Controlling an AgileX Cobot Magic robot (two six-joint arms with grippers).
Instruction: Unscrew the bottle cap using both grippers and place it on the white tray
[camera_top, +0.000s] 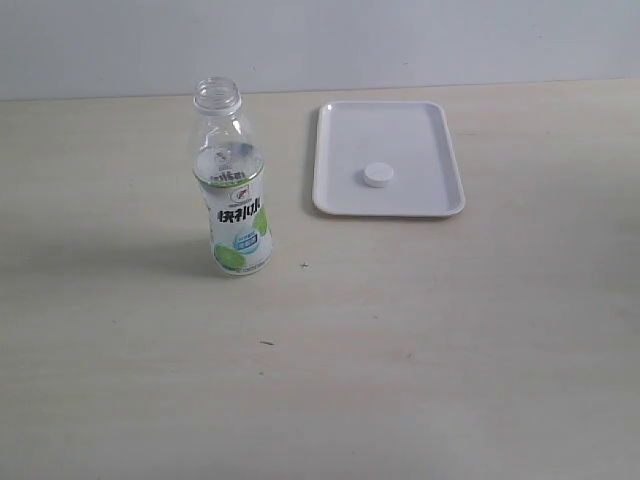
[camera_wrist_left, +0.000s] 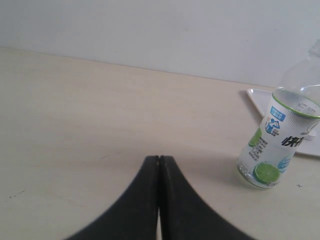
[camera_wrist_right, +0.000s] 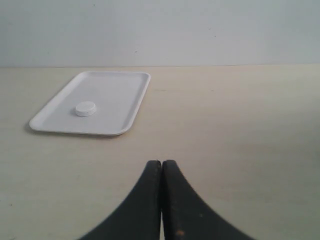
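Bright, even, diffuse light covers the pale surface (camera_top: 420, 340). In the exterior view the bottle (camera_top: 232, 190) casts only a faint, blurred shadow leftward, and the tray (camera_top: 440, 200) a thin one along its near rim. Both wrist views look slightly soft.

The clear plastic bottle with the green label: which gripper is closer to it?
Left. The left gripper has the clear plastic bottle standing close ahead, off to one side. The right gripper faces the flat white rectangular tray; the bottle is outside its view.

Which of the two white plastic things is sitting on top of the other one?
The bottle cap: small and round, it rests near the middle of the white tray, which is flat, rectangular and much wider.
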